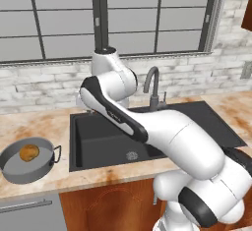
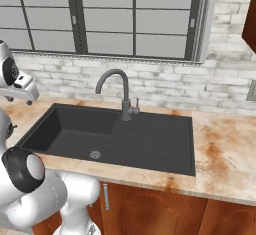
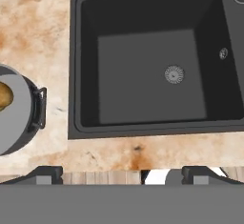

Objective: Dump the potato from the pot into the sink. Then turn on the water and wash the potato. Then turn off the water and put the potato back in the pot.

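Observation:
The golden-brown potato lies inside the grey pot, which stands on the counter left of the sink. In the hand view the pot sits at the left edge with its dark handle toward the basin, and only a sliver of the potato shows. The dark sink holds nothing but its metal drain. My gripper hangs high over the sink's front left edge, pointing straight down. It is open, its fingertips wide apart and holding nothing. No water runs from the faucet.
The faucet's small lever sits behind the basin, beside the drainboard. A brick wall and window rise behind the counter. Marbled counter stretches to the right of the sink. My own arm crosses over the basin in the left base view.

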### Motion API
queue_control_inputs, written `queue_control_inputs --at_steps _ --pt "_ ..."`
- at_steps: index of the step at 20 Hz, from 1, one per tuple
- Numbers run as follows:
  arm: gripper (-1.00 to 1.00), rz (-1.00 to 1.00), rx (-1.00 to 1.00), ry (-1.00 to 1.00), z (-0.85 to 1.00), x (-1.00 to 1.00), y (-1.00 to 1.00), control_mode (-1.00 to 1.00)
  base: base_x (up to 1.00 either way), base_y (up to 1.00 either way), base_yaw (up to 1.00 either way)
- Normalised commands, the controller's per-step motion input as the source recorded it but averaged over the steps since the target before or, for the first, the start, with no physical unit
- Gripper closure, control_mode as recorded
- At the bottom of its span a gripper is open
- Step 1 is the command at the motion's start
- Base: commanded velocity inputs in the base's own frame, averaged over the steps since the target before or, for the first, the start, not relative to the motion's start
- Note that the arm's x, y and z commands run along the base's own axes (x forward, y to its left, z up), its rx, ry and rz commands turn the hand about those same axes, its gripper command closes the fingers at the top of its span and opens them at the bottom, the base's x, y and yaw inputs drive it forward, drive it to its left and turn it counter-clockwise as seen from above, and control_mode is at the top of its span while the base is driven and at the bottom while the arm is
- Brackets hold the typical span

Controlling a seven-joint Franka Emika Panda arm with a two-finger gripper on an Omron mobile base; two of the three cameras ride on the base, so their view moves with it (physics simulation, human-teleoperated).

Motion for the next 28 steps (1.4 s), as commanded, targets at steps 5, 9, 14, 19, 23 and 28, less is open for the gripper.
queue_control_inputs --at_steps 5,9,14,19,23,28 --pt "-1.0 0.0 0.0 0.01 -0.14 0.04 0.75 -1.0 0.0 0.0 0.0" --pt "-1.0 0.0 0.0 0.02 -0.12 0.04 0.78 -1.0 0.0 0.0 0.0" --pt "-1.0 0.13 0.0 0.03 -0.1 0.19 0.64 -1.0 0.0 0.0 0.0" --pt "-1.0 0.31 0.0 0.08 -0.04 0.26 0.49 -1.0 0.0 0.0 0.0" --pt "-1.0 0.11 0.0 0.01 -0.21 0.12 0.61 -1.0 0.0 0.0 0.0" --pt "-1.0 -0.02 0.0 -0.03 -0.16 0.06 0.29 -1.0 0.0 0.0 0.0"
